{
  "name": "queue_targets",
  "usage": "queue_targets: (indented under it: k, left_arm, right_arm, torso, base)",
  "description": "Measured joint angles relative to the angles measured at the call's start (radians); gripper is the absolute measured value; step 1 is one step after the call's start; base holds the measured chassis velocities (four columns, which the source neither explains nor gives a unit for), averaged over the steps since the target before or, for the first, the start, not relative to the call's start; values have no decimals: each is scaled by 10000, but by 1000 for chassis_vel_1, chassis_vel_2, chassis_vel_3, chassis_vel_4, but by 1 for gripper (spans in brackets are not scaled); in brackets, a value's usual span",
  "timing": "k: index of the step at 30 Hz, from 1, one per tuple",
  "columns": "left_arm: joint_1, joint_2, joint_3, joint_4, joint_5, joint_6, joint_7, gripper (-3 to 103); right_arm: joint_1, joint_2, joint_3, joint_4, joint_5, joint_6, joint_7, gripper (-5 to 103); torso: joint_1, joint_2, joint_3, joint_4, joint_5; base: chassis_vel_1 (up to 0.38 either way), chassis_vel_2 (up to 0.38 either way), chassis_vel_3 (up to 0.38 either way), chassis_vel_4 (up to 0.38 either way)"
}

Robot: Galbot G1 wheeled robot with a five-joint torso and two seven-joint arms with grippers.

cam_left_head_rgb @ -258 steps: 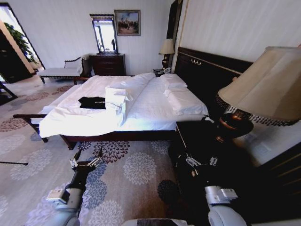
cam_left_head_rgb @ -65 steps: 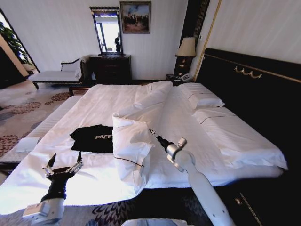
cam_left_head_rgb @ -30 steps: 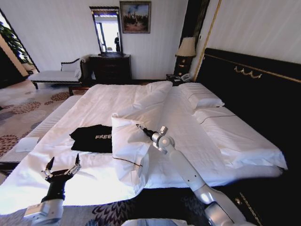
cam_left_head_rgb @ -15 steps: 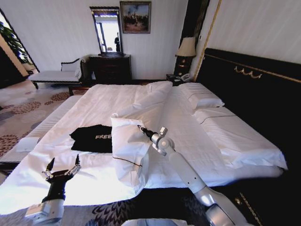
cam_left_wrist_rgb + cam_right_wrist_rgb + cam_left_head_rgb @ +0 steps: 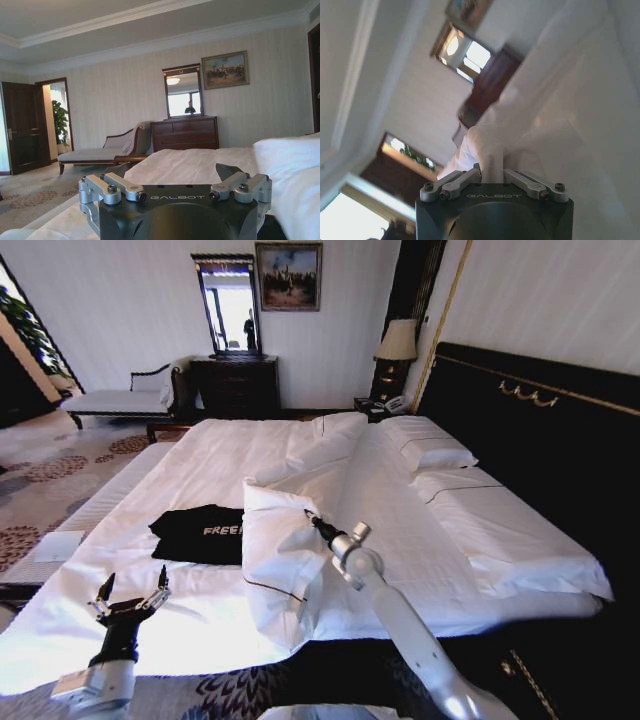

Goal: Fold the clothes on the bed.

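White duvet (image 5: 285,550) lies bunched on the bed (image 5: 420,530), and the right claw (image 5: 310,517) has its fingers pinched on a fold of it. Just left of that fold, a black shirt (image 5: 200,533) lies flat. The left claw (image 5: 128,602) hangs spread wide near the bed's edge. Clearing the duvet seems the step in hand; next, the shirt needs grasping.
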Motion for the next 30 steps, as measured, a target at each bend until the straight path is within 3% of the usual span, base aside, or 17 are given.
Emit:
queue_targets:
  k: [6, 9, 16, 20, 24, 25, 29, 30]
  left_arm:
    - [-80, 58, 4, 1, -192, 0, -39, 100]
    - [-134, 64, 21, -25, -289, -13, -62, 100]
    - [-256, 113, 33, -38, -469, -53, -94, 100]
    - [-359, 151, 67, -3, -505, -51, -104, 100]
    - [-452, 152, 178, 95, -506, -47, -110, 100]
    - [-452, 152, 178, 95, -506, -47, -110, 100]
    - [-519, 175, 149, 280, -616, -132, -137, 100]
    - [-519, 175, 149, 280, -616, -132, -137, 100]
  right_arm:
    - [-1951, -75, 1835, 2107, -226, 208, -9, 1]
    - [-3156, 106, 2816, 3317, -256, 473, 430, 1]
    - [-5025, 643, 4248, 4589, -865, 1060, 781, 1]
    - [-5737, 963, 4879, 4971, -1169, 1446, 1422, 1]
    - [-6157, 1251, 5743, 5608, -1206, 1981, 3507, 1]
    - [-6157, 1251, 5743, 5608, -1206, 1981, 3507, 1]
    - [-6474, 1275, 6716, 6415, -1200, 2129, 5865, 1]
    - [-6474, 1275, 6716, 6415, -1200, 2129, 5865, 1]
  torso:
    - [0, 0, 0, -2, 1]
    - [-1, 0, 0, -2, 0]
    - [-2, 0, -1, -3, 0]
    - [-1, 1, 0, -4, 1]
    - [-1, 0, 0, -3, 1]
    - [-1, 0, 0, -3, 1]
    - [-1, 0, 0, -2, 2]
    - [-1, 0, 0, -2, 2]
  base:
    - [0, 0, 0, 0]
    - [0, 0, 0, 0]
    - [0, 0, 0, 0]
    - [0, 0, 0, 0]
    - [0, 0, 0, 0]
    - [0, 0, 0, 0]
    - [0, 0, 0, 0]
    - [0, 0, 0, 0]
